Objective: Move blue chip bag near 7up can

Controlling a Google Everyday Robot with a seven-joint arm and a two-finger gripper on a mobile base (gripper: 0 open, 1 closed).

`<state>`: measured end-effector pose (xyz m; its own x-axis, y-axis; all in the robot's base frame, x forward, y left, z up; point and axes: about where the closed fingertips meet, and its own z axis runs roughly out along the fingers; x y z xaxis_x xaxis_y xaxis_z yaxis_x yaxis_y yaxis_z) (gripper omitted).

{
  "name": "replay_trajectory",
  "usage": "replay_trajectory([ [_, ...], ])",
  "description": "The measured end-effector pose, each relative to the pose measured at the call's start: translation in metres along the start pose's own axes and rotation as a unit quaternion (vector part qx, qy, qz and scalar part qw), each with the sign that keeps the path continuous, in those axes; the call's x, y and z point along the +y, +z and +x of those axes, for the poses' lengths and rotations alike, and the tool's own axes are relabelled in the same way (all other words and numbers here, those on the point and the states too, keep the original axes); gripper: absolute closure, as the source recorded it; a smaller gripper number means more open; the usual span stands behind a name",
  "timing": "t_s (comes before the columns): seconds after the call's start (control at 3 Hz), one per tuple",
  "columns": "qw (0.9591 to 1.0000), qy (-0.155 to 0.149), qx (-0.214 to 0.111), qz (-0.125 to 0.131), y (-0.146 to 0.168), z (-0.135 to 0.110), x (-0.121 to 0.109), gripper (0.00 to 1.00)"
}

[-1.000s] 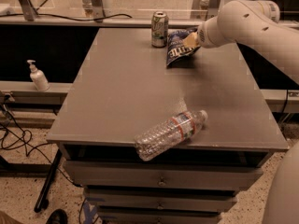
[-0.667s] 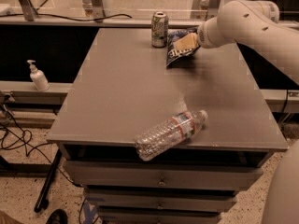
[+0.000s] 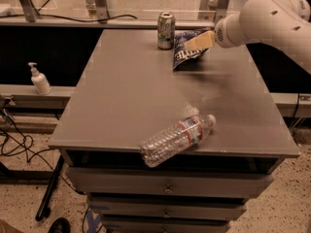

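Observation:
The blue chip bag (image 3: 186, 51) sits at the far end of the grey table (image 3: 121, 96), tilted, with its lower edge on the surface. It is just right of the upright 7up can (image 3: 165, 30), a small gap apart. My gripper (image 3: 198, 42), on the white arm coming in from the right, has its tan fingers (image 3: 201, 40) open at the bag's upper right corner.
A clear plastic water bottle (image 3: 177, 139) lies on its side at the table's front edge, partly overhanging. A white pump dispenser (image 3: 40, 79) stands on a ledge to the left. Drawers are under the table, and cables lie on the floor at left.

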<state>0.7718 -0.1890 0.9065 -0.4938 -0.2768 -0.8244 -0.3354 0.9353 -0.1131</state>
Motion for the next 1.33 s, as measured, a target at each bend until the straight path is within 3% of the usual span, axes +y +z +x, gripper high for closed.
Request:
replay_trajectory([
  [0.33, 0.9979, -0.045, -0.047, 0.007, -0.068, -0.014, -0.01, 0.0],
  [0.67, 0.9924, -0.058, -0.108, -0.009, -0.131, -0.034, -0.006, 0.0],
  [1.0, 0.99, -0.056, -0.127, -0.027, -0.15, -0.033, 0.003, 0.0],
  [1.33, 0.99, -0.056, -0.127, -0.027, -0.15, -0.033, 0.003, 0.0],
])
